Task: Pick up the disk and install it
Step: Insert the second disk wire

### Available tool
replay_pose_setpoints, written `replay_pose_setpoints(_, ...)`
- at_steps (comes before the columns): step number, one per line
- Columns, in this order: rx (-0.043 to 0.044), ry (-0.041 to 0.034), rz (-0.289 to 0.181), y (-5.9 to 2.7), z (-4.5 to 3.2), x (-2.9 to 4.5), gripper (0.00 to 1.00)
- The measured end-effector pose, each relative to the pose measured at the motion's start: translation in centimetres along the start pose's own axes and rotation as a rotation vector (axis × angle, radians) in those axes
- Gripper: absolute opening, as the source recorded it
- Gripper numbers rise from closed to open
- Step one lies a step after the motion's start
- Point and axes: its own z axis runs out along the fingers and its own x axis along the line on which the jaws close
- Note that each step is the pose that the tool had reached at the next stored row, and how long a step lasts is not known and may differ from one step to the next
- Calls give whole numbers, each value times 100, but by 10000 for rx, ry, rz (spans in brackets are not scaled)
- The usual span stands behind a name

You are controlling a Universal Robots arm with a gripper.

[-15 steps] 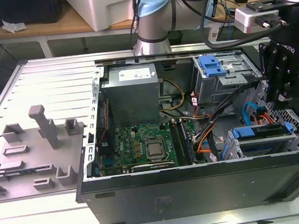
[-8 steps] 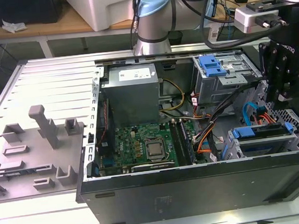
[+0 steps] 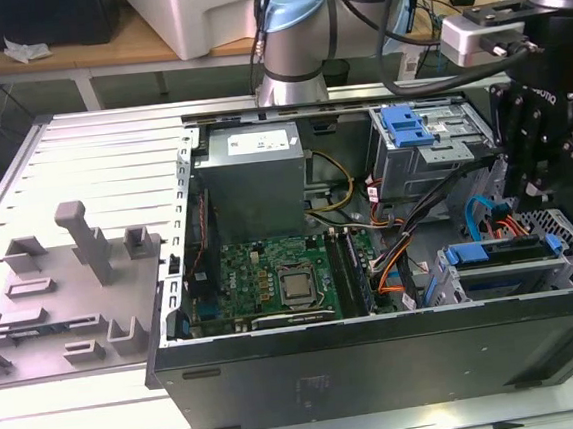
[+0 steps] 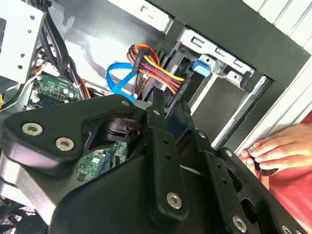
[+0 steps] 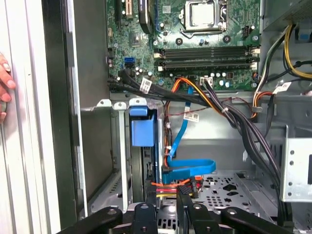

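Looking straight down past the end effector [image 5: 166, 210] in the first wrist view: poised above the drive cage [image 5: 114, 146], carrying nothing on show, and partly open. Just beneath and a touch to one side, spotting the disk [image 5: 142, 130], standing on edge in a slot of that cage, blue carrier frame uppermost, not in hand. Cannot tell whether fully seated or only part way in.

Switching to the exterior view: placing the disk [image 3: 501, 256] below the end effector [image 3: 537, 190] and toward the exterior view's left, long axis running across that view, parallel to the case's near wall. Reads as a short drop and a small sideways shift away.

Passing the blue ribbon cable [image 5: 190, 166] and the red-and-yellow power leads [image 5: 163, 184], both close beside the slot. Snag risk, by the look of it.

Further in, picking out the motherboard [image 5: 204, 73], lying flat.

Pulling out: open computer case [image 3: 380, 367] on its side on the slatted metal counter [image 3: 91, 161], with grey fixture blocks [image 3: 93, 241] well apart toward the exterior view's left. Noting a person's hand [image 4: 278, 148] resting just outside the case wall.

Beyond, catching the arm's base joint [image 3: 291, 33] behind the case
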Motion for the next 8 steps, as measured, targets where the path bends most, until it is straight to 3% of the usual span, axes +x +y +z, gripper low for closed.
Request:
replay_pose_setpoints(4, 0, -1, 2, 81, 6, 1, 31)
replay_pose_setpoints(8, 0, 1, 0, 89, 23, -2, 31)
